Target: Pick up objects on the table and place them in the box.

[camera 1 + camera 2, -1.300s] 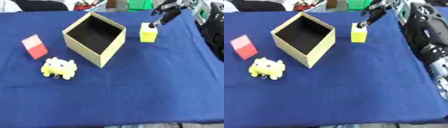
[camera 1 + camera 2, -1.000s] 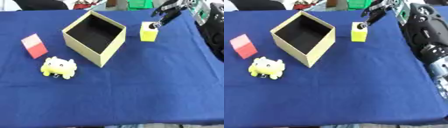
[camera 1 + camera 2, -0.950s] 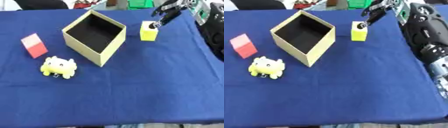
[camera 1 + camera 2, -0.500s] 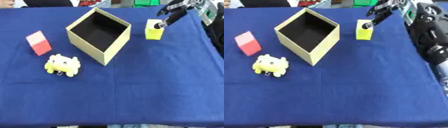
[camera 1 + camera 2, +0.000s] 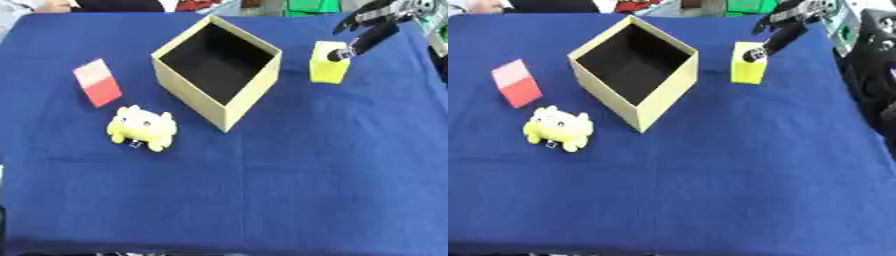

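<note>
- Left eye view: whole picture has shifted against the earlier frames. All things slid together, so the head moved, not the things.
- Right hand (image 5: 374,20) enters from the upper right corner. One dark fingertip is now on the top face of the yellow block (image 5: 329,68); earlier it was already over that face. The other fingers spread above it and curl round nothing: hand open, no grasp yet.
- Judgement: block not lifted; reach for the first pick is under way, nothing placed so far.
- Block stands upright just right of the box (image 5: 220,66), apart from it. The box is open and looks empty inside.
- Red block (image 5: 98,82) and yellow toy (image 5: 141,127) lie left of the box, untouched.
- Right eye view: same contact shows; fingertip (image 5: 752,56) on the block's top near its middle, thumb side not closed on it.
- Left hand in neither view.
- Room: bare bench (image 5: 710,190) lies open between block and box, with nothing in the path. The near half of the bench is free.
- Edges: block sits near the far edge of the bench; clutter lies just beyond it. The box's near corner is the only obstacle on a low carry, so lift over its rim.
</note>
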Controlling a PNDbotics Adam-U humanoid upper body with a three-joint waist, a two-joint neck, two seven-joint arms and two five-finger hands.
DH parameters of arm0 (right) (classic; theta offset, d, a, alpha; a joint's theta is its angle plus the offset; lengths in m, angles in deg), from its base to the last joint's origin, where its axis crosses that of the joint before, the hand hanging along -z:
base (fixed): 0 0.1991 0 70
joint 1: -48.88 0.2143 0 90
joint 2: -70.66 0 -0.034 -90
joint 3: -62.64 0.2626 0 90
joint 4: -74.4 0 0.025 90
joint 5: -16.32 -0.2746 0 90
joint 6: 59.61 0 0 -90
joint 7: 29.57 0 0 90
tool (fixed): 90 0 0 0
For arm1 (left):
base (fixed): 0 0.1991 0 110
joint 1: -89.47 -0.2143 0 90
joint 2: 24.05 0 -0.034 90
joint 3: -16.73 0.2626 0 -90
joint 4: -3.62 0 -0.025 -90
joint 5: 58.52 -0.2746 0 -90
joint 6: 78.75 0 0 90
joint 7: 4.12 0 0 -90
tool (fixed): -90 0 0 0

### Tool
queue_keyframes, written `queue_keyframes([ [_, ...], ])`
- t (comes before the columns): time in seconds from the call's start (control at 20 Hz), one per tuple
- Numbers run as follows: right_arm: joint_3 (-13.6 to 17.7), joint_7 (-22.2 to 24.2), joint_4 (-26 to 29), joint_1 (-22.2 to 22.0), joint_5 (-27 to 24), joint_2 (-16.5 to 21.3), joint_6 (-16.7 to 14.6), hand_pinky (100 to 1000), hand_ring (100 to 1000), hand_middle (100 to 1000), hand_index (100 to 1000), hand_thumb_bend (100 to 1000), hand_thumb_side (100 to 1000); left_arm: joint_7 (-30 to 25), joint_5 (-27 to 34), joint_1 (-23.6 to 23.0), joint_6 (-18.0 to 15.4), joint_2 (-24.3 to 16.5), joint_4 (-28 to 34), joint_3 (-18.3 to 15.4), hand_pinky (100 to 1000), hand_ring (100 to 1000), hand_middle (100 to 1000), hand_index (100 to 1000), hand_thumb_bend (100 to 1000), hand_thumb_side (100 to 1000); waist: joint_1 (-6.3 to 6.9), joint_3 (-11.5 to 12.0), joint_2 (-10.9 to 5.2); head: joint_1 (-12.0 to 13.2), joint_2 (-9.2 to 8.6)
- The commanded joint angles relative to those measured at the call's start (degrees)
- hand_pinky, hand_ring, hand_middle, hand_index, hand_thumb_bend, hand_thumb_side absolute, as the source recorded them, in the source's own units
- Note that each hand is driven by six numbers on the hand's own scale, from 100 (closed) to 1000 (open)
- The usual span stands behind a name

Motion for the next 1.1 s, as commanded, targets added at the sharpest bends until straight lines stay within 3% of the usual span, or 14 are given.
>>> queue_keyframes([
  [0.05, -0.06, 3.26, 1.08, 1.82, 0.81, 0.99, -3.43, 1000, 1000, 1000, 1000, 360, 794, -0.24, -0.30, 0.48, -0.12, -0.52, 1.08, -0.17, 691, 632, 708, 712, 210, 920, -0.06, 0.11, -0.86, 0.23, -0.70],
  [1.1, 1.38, 3.26, -4.55, 2.88, 5.33, -0.19, -3.70, 1000, 1000, 999, 1000, 386, 827, -0.57, -0.17, 0.74, -0.12, -0.22, 1.08, -0.16, 692, 636, 710, 712, 210, 921, 0.04, 0.34, 0.01, -1.22, -1.43],
])
